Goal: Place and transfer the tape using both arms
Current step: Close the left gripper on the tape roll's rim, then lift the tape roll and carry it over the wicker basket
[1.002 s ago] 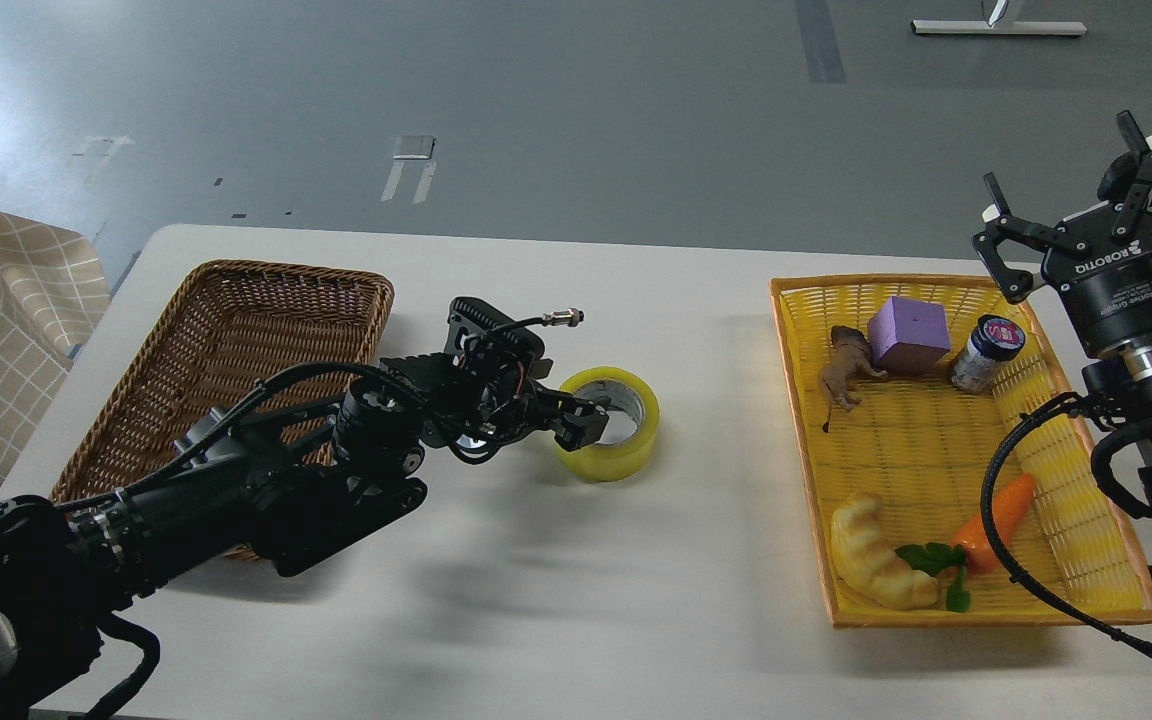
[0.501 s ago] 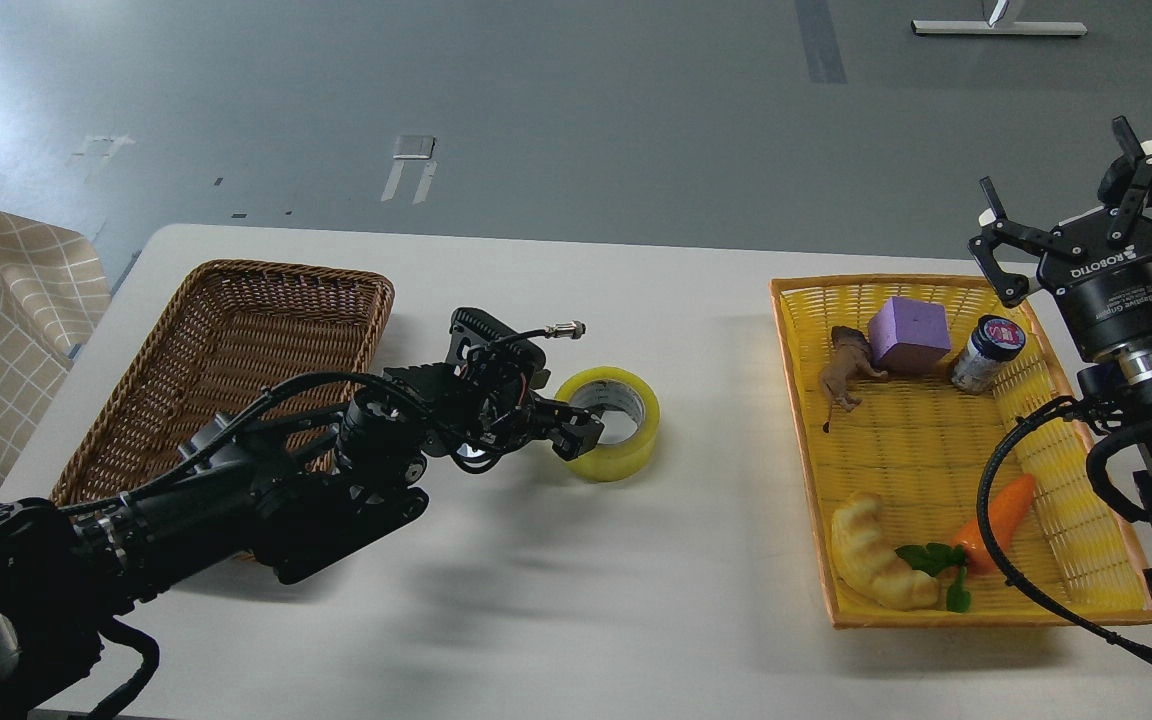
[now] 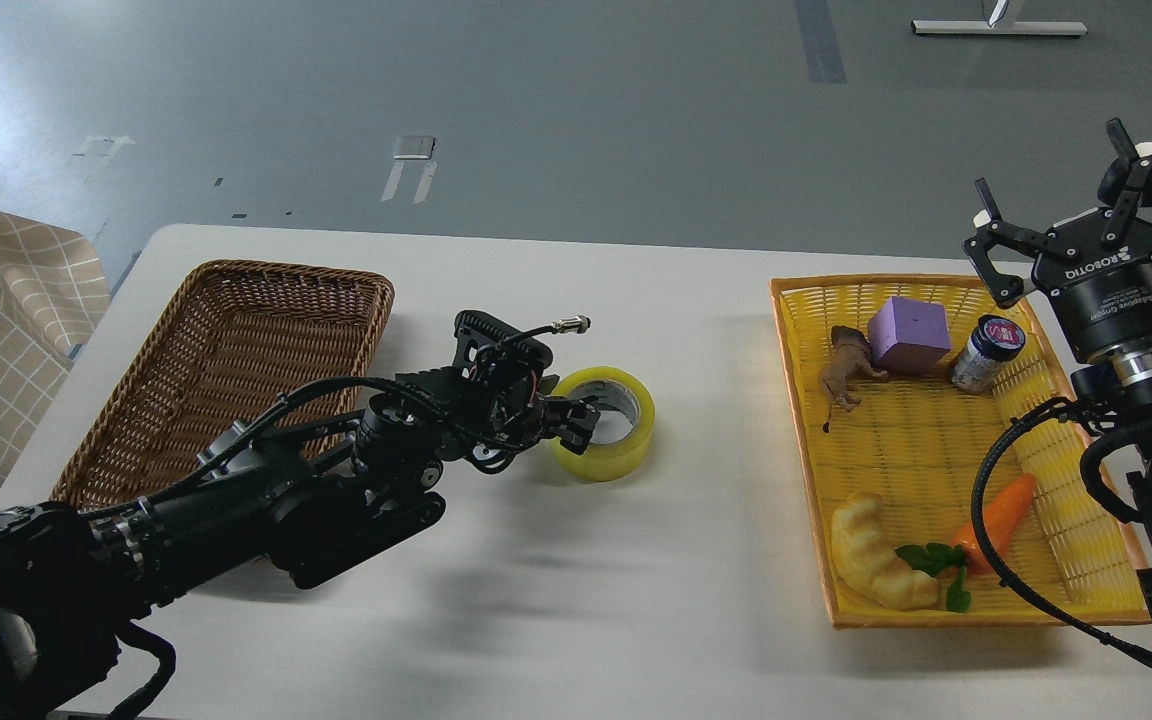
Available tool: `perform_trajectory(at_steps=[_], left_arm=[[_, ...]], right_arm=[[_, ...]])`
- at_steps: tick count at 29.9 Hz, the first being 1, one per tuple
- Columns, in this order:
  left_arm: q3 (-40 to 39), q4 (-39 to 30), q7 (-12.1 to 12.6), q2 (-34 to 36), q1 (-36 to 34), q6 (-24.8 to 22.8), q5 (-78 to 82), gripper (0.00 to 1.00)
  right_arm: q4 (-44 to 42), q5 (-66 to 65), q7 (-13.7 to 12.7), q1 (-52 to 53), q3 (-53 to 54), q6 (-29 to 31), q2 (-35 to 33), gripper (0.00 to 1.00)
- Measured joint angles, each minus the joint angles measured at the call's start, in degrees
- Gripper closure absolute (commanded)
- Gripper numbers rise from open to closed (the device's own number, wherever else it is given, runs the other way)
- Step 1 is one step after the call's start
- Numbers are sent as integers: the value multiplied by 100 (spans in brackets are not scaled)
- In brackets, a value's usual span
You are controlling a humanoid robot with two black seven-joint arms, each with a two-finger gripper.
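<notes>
Tape: the tape (image 3: 604,424) lies flat on the white table (image 3: 576,600), core up, between the brown wicker basket (image 3: 226,370) and the yellow basket (image 3: 946,450) — slightly nearer the yellow one.
Left gripper: the left gripper (image 3: 576,425) sits low at the roll's near-left rim, one finger seemingly over the wall and into the core; dark on dark, so whether the fingers are clamped on the wall or merely straddle it cannot be told.
Right gripper: the right gripper (image 3: 1066,215) hangs high above the far right corner of the yellow basket, fingers spread wide, holding nothing.
Step in hand: by my reading, the left arm's pick-up of the roll — the second half of the transfer, with the tape already set down mid-table.
Next move: likely a firm pinch on the tape wall, then a lift clear of the table and a carry left over the brown basket's rim.
Risk: a shallow grip could let the roll slip or tilt.
</notes>
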Motion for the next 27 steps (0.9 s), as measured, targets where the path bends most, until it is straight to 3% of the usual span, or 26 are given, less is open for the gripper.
perform_trajectory(at_steps=[4, 18, 23, 27], left_arm=[[37, -118, 244, 44, -84, -160, -416, 100], [5, -1137, 219, 975, -1126, -310, -1258, 100], [0, -1233, -80, 1778, -1207, -312, -1376, 100], [-2, -1249, -553, 2515, -1252, -310, -1394, 100]], right_arm=[[-13, -3, 0, 5, 6, 0, 1, 0], [-8, -5, 0, -4, 7, 0, 2, 0], [-5, -5, 0, -42, 7, 0, 2, 0], [-3, -4, 0, -55, 7, 0, 3, 0]])
